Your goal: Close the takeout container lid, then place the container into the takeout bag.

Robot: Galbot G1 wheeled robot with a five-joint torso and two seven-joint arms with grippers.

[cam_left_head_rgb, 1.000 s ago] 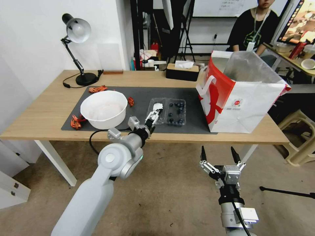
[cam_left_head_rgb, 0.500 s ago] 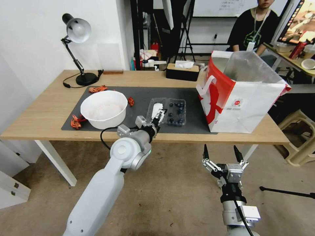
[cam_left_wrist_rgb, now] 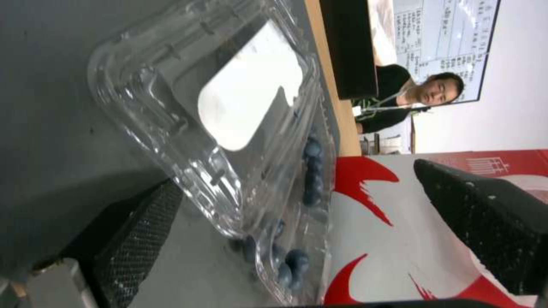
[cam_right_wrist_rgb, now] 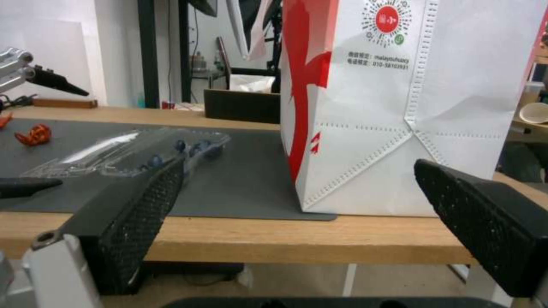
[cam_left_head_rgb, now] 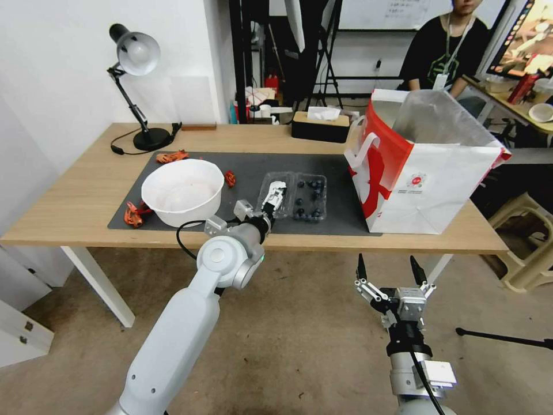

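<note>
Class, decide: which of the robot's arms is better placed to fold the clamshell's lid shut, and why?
Probably the left. The left gripper is open at the lid of the takeout container, while the right gripper is held open in front of the table edge.

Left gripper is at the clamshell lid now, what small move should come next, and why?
Probably swing the lid up and over toward the berry half. The left gripper is open, one finger low at the lid's edge, and the lid looks slightly raised off the mat. The takeout container remains open, berries exposed. The right gripper is held open in front of the table, idle.
</note>
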